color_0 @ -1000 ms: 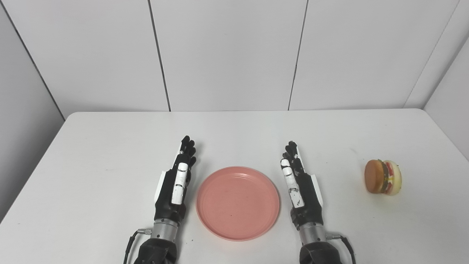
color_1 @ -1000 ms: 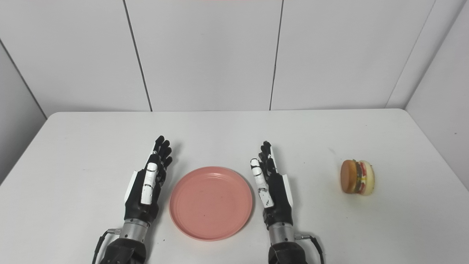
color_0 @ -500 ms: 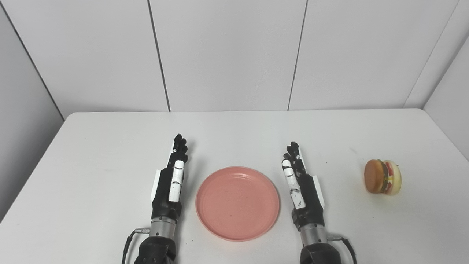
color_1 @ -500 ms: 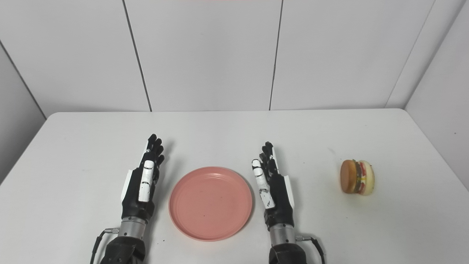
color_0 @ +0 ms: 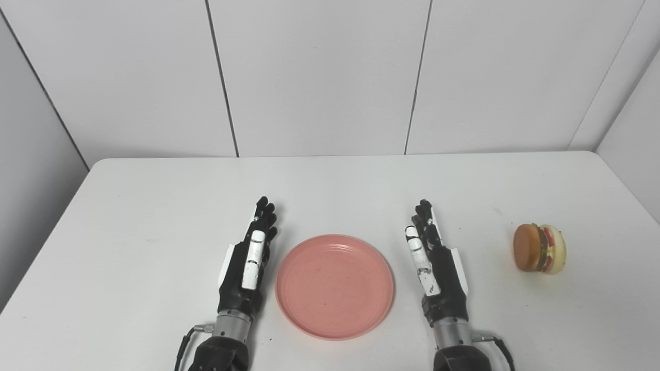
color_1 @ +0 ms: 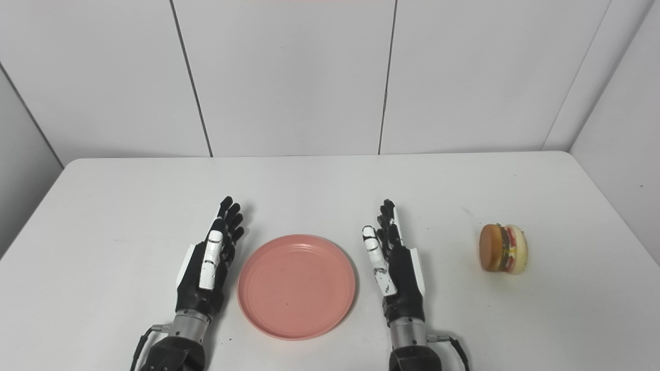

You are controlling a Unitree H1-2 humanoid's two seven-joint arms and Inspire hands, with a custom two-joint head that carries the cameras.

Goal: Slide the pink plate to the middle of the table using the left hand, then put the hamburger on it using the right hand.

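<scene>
The pink plate (color_0: 334, 286) lies flat on the white table (color_0: 154, 206), near the front edge and about midway across. My left hand (color_0: 250, 260) stands edge-on just left of the plate, open and empty, fingers straight and pointing away. My right hand (color_0: 435, 265) stands the same way a little to the right of the plate, open and empty. The hamburger (color_0: 539, 249) lies on its side far to the right, well apart from my right hand. It also shows in the right eye view (color_1: 503, 249).
White wall panels close the back and both sides of the table. The table's right edge runs well to the right of the hamburger. Nothing else lies on the table.
My left hand swayed slightly left away from the plate, then came back next to its rim. My right hand shifted a little to the right. Plate and hamburger stayed put.
</scene>
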